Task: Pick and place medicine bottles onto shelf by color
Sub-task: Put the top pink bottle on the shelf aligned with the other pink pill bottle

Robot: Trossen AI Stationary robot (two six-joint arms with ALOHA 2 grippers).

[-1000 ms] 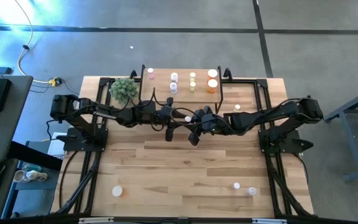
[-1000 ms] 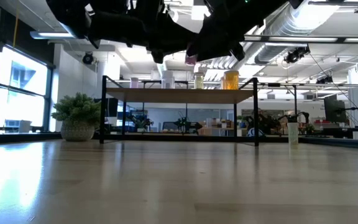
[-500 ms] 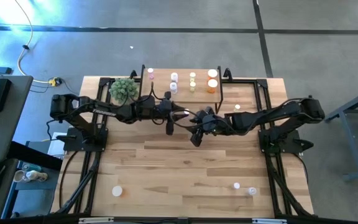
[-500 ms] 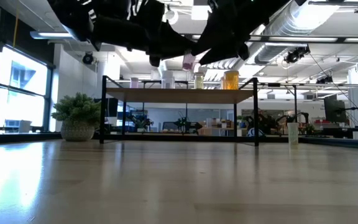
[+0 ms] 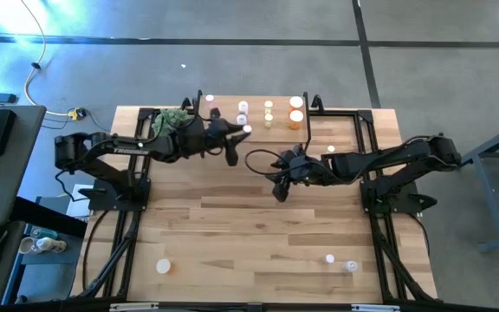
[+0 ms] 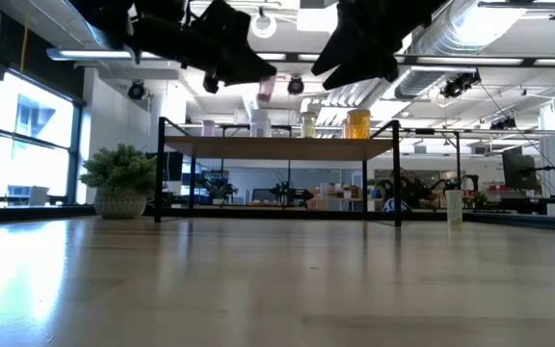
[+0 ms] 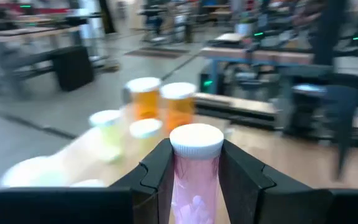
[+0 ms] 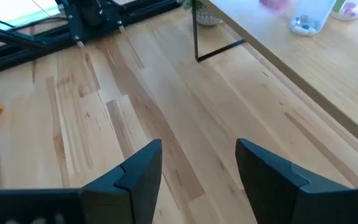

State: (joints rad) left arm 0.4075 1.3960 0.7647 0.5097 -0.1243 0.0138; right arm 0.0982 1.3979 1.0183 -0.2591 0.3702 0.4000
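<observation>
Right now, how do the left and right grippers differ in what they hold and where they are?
The left gripper has its fingers closed on a pink bottle with a white cap; the right gripper is open with nothing between its fingers. In the high view the left gripper reaches toward the shelf, while the right gripper sits farther from it, over bare tabletop. Both hang above the table.
</observation>
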